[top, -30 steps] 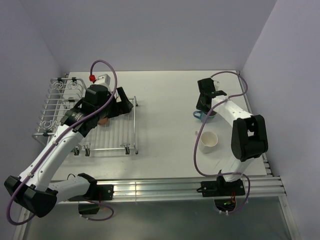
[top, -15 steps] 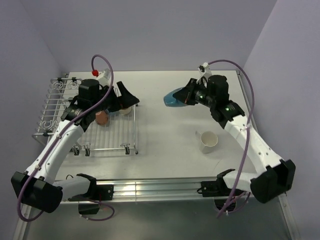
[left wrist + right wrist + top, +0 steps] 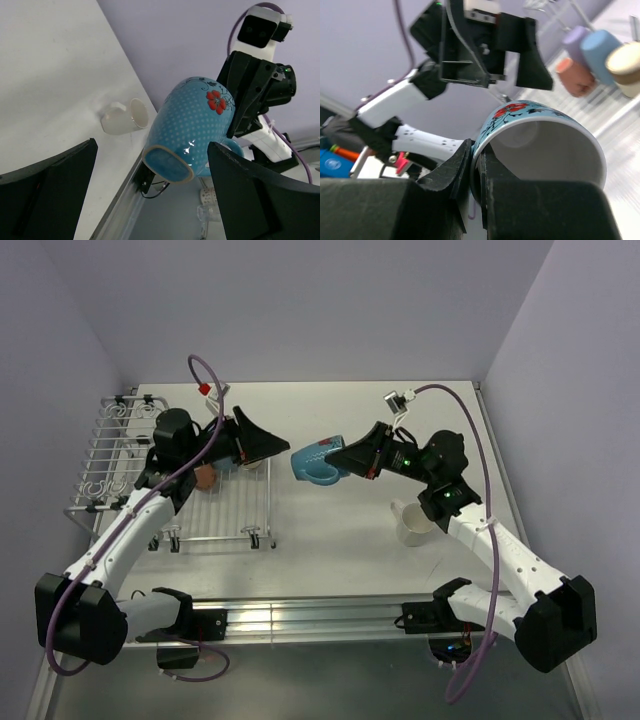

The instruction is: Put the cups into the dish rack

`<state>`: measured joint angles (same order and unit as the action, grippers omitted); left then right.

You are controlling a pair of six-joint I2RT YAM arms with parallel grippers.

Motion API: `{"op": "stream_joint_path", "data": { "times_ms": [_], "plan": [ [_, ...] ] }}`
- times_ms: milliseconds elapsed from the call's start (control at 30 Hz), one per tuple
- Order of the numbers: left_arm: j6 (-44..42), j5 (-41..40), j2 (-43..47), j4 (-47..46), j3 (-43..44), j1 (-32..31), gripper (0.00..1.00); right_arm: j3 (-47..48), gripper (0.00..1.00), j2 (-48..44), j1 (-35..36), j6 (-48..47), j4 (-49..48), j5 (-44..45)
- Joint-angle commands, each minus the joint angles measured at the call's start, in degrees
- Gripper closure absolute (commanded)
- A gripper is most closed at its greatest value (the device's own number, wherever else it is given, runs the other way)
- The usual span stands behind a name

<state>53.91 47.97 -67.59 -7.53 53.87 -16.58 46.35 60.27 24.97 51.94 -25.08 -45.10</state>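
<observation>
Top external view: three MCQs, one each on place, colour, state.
1. Where is the light blue dotted ceramic mug? A) in the air beside the silver wire dish rack B) inside that rack C) stacked on another cup
2. Its painted flower is: A) yellow B) red C) green
3. The left jaws are: A) shut on the mug B) shut on a rack bar C) open
A, the right jaws pinch its wall in mid-air; B, red petals show in both wrist views; C, they stand wide apart, nothing between.

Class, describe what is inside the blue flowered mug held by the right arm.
The mug shows a bare white inside, except one finger of the right tool pinching its wall. The tool's body covers the lower part.
</observation>
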Motion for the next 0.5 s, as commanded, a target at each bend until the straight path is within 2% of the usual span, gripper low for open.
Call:
{"op": "stream_joint_path", "data": {
  "times_ms": [0, 167, 333, 467],
  "plan": [
    [2.61, 4.77, 1.76, -7.51, -0.25, -0.99, 0.01, -0.11, 1.00, -2.70, 0.78, 6.32, -19.11, -2.54],
    [2.07, 4.42, 1.67, -6.88, -0.86, -3.37, 0.01, 0.32, 1.00, -2.09, 2.80, 5.46, -20.63, -1.39],
    [6.37, 5.38, 1.94, -12.84, -1.83, -6.01, 0.01, 0.67, 1.00, -0.60, 4.21, 5.19, -21.76, -0.78],
    [8.49, 5.74, 2.20, -15.85, -2.10, -8.55, 0.01, -0.20, 1.00, 0.11, 4.21, 7.38, -26.76, -0.95]
  ]
}}
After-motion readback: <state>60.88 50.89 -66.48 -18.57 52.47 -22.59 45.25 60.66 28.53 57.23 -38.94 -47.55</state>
